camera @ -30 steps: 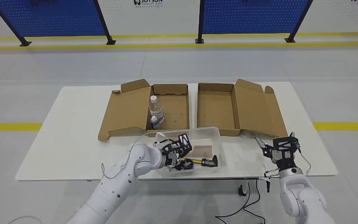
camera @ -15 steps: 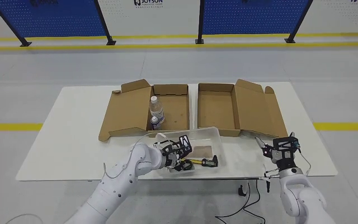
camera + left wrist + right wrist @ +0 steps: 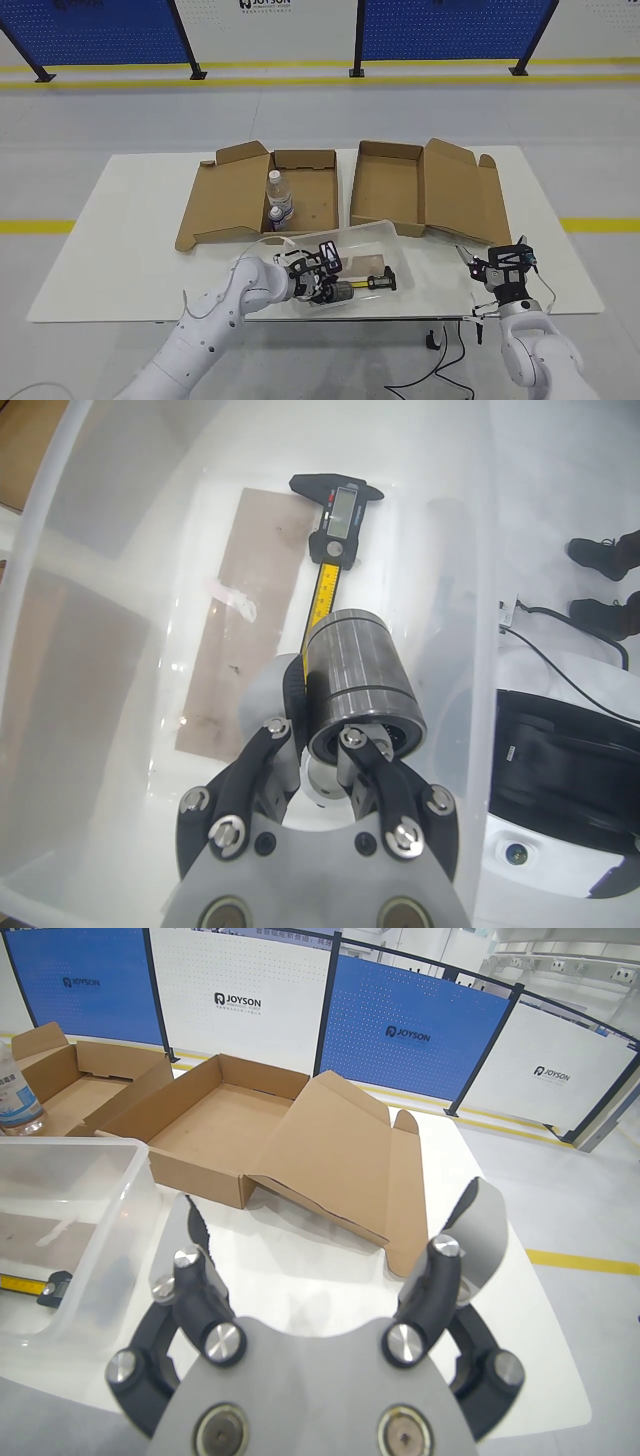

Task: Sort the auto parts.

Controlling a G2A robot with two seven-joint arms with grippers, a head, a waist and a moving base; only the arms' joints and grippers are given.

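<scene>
Two cardboard boxes lie open side by side at the back of the table; the left box (image 3: pixel 315 205) holds water bottles (image 3: pixel 279 192), with the right box (image 3: pixel 385 195) beside it. Nearer me, my left gripper (image 3: pixel 327 720) sits inside the clear plastic bin (image 3: pixel 482 550), clamped on the end of a steel bearing (image 3: pixel 360 665). A digital caliper (image 3: pixel 335 520) and a brown sheet (image 3: pixel 250 600) lie on the bin floor. My right gripper (image 3: pixel 335 1208) hangs spread wide over the table's right front corner.
</scene>
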